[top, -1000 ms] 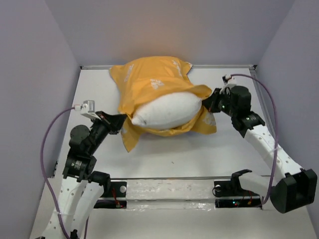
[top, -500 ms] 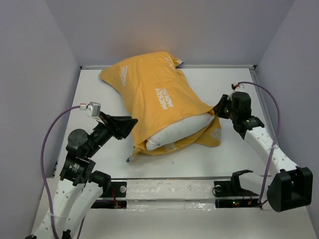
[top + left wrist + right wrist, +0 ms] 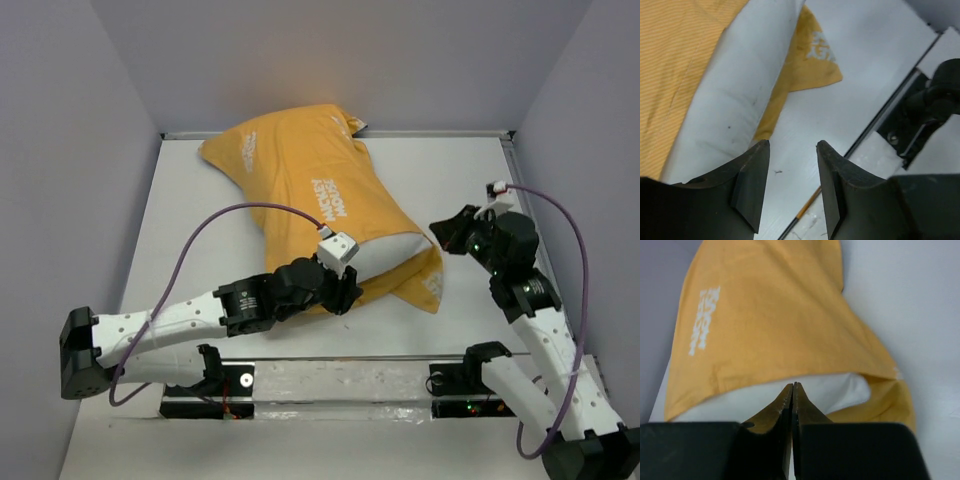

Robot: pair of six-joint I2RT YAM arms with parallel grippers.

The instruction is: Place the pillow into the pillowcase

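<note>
The yellow-orange pillowcase (image 3: 310,190) lies slantwise across the table with the white pillow (image 3: 392,253) inside, only its near end showing at the open mouth. My left gripper (image 3: 345,293) hangs high over that mouth's near edge. In the left wrist view it (image 3: 792,145) is open over bare table, with the pillow (image 3: 735,100) and a pillowcase flap (image 3: 810,55) just beyond. My right gripper (image 3: 446,233) hangs a little right of the mouth, apart from the cloth. In the right wrist view it (image 3: 793,386) is shut on nothing and faces the pillowcase (image 3: 765,315) and pillow (image 3: 832,390).
A metal rail (image 3: 340,378) with the arm bases runs along the near edge. Purple-grey walls close in the table (image 3: 200,250) on three sides. The left arm's cable (image 3: 215,222) arcs over the table's left half. A dark mount (image 3: 935,100) shows at the right of the left wrist view.
The pillowcase has been drawn further over the pillow. My left arm let go, opened and swung from the left side to the near mouth. My right gripper released the cloth, drew back right and shut.
</note>
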